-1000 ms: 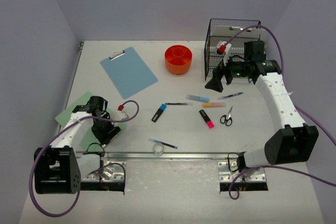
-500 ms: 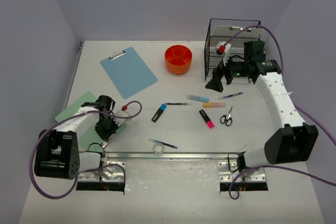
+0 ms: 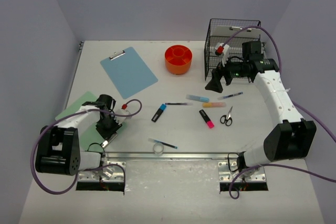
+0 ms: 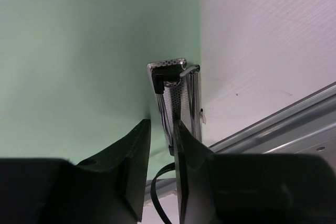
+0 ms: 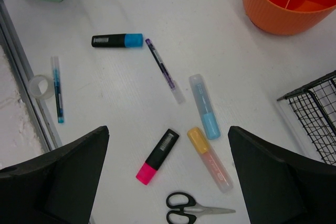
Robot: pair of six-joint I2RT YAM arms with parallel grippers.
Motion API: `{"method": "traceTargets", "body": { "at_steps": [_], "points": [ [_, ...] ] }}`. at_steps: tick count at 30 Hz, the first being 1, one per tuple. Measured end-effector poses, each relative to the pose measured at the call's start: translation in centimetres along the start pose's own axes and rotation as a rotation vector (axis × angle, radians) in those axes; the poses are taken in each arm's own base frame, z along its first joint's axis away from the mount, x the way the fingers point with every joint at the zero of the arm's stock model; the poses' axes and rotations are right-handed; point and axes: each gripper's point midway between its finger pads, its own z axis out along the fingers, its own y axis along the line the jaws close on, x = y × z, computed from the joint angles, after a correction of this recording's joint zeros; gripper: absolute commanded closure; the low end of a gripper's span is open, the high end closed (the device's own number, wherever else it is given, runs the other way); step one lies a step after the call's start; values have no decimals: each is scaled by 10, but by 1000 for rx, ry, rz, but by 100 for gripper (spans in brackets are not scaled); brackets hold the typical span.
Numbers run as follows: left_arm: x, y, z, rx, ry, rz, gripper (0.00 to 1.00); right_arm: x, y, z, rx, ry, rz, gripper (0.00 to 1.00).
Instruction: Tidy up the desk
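Note:
The white desk [image 3: 184, 135] is strewn with stationery. My left gripper [image 3: 108, 132] is low over the near right corner of a green clipboard [image 3: 79, 109]. In the left wrist view its fingertips [image 4: 163, 124] stand a narrow gap apart, open, at the near end of the board's silver clip [image 4: 176, 93]; the clip's left edge runs into the gap. My right gripper [image 3: 214, 85] hangs wide open and holds nothing, beside the black wire rack [image 3: 233, 45]. Below it [image 5: 168, 129] lie a black-pink highlighter [image 5: 156, 156], an orange highlighter [image 5: 210, 158] and scissors [image 5: 199, 208].
A blue clipboard [image 3: 128, 72] and an orange round organizer [image 3: 178, 59] sit at the back. A black-blue highlighter [image 3: 159, 112], a purple pen [image 3: 178, 104], a light blue highlighter [image 3: 197, 98] lie mid-desk. A blue pen [image 3: 163, 143] and tape roll [image 3: 158, 149] lie by the front metal rail [image 3: 168, 155].
My left arm has lowered the gripper slightly over the green clipboard's near corner. The right arm has shifted only slightly.

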Motion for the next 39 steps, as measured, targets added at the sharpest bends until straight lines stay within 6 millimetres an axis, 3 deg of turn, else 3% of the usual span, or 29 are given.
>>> {"method": "traceTargets", "body": {
  "at_steps": [9,12,20,23,29,39],
  "points": [
    [-6,3,2,4,-11,0,86,1,1,0,-3,3,-6,4],
    [-7,2,3,18,-8,0,100,1,1,0,-4,4,-10,4],
    [-21,1,-7,52,-50,-6,100,-9,3,-3,-2,-21,17,4],
    [-42,10,-28,32,-121,-22,100,-15,6,-6,0,-41,46,5],
    [-93,34,-90,-55,-327,-39,100,-38,11,-16,27,-115,92,5],
    [-139,31,-168,-45,-573,-120,100,-82,18,-29,26,-257,195,7]
  ]
}}
